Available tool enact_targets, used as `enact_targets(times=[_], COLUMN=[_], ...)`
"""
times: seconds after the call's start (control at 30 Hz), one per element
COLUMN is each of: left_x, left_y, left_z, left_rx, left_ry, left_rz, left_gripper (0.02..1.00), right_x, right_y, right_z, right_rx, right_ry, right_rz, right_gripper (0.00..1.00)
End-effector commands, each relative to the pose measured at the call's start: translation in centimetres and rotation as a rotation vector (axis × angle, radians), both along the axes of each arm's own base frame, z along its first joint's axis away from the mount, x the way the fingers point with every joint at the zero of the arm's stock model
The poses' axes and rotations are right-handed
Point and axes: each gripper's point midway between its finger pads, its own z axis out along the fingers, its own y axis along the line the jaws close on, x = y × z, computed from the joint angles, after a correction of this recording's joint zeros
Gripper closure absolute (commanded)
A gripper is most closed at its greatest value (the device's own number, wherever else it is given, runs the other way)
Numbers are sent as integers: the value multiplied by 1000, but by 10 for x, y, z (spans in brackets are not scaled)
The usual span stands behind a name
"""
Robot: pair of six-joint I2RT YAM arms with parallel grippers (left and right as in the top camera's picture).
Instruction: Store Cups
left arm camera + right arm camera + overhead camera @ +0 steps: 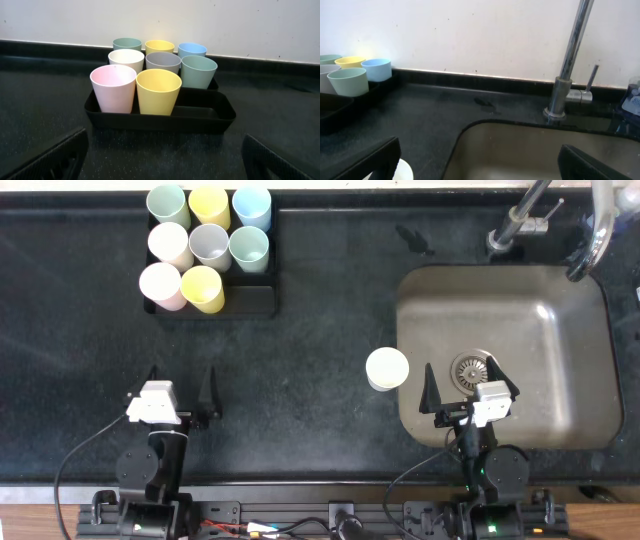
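A black tray (255,298) at the back left of the dark counter holds several upright pastel cups (209,246). The left wrist view faces this tray (200,117), with a pink cup (113,88) and a yellow cup (158,91) in its front row and a bare slot beside them. A lone cream cup (386,368) stands on the counter by the sink's left rim; its rim (400,170) peeks past my right gripper's left finger. My left gripper (182,387) is open near the front left, empty. My right gripper (465,383) is open over the sink's front left, empty.
The steel sink (545,320) fills the right side, with a drain (470,368) and a tap (520,220) behind it. In the right wrist view the tap (567,65) rises ahead. Bare counter lies between the tray and the sink.
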Motion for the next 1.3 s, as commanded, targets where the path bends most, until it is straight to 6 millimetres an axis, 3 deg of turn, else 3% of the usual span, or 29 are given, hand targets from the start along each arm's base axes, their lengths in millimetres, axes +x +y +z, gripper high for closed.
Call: enact_targets(times=[0.03,1.13,1.3], left_x=[-1,-1,-1], left_y=[-2,-2,-2], left_z=[1,1,1], left_rx=[16,16,16], left_ry=[-7,-7,-7], left_rz=[-15,-15,-15], left_gripper=[18,18,18], right_x=[0,-1,-1], right_y=[2,6,6], right_z=[-3,-1,9], right_rx=[0,41,71], right_ry=[-2,-2,14], right_rz=[7,32,31], right_gripper=[7,5,7])
